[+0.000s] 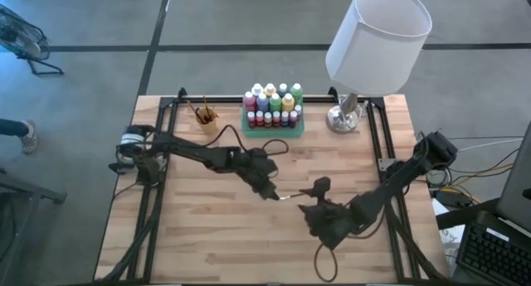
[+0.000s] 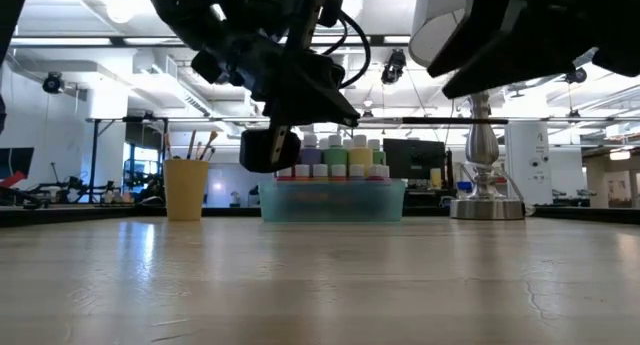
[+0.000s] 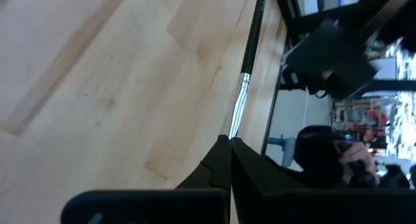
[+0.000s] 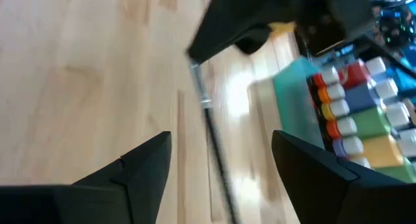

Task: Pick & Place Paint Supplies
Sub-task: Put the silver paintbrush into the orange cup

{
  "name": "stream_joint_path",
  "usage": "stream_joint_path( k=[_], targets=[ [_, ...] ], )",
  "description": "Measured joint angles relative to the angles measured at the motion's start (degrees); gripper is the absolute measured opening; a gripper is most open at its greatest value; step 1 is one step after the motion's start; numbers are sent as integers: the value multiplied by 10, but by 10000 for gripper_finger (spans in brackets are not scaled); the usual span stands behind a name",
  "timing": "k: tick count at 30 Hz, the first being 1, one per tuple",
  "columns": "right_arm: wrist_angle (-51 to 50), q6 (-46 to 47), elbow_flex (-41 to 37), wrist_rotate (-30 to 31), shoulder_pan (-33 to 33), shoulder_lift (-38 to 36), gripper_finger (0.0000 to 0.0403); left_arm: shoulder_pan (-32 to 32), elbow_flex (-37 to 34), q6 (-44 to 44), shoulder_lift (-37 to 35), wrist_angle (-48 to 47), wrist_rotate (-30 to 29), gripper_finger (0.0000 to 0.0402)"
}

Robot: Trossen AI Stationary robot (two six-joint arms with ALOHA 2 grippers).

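A thin dark-handled paintbrush (image 2: 430,120) with a silver ferrule (image 3: 238,110) hangs level above the middle of the table. My left gripper (image 1: 272,192) is shut on it. My right gripper (image 1: 314,199) is open, with one finger on either side of the brush's handle (image 4: 218,165); I see no touch. The paint bottles (image 1: 272,104) stand in the green tray (image 1: 292,130) at the table's far middle. More brushes stand in the yellow cup (image 1: 206,117), left of the tray. My left gripper pinches the paintbrush at its bristle end, just past the ferrule (image 3: 234,130), between its two shut fingertips. The fingers lie along the brush, coming from the table's left. The brush sticks out level toward the right arm, clear of the table.
A table lamp with a white shade (image 1: 377,37) stands at the far right on a silver base (image 2: 487,207). Black frame rails (image 1: 375,141) run along the table's left and right sides. Bare wood lies near the front edge.
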Motion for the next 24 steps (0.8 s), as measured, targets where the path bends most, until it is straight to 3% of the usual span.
stream_joint_path(
  k=[9, 24],
  targets=[
    [-219, 111, 111, 27, 0, 94, 240, 17, 0, -6, -1, 25, 5, 0],
    [-252, 132, 133, 38, -13, 122, 159, 14, 0, -16, -1, 39, 23, 0]
  ],
)
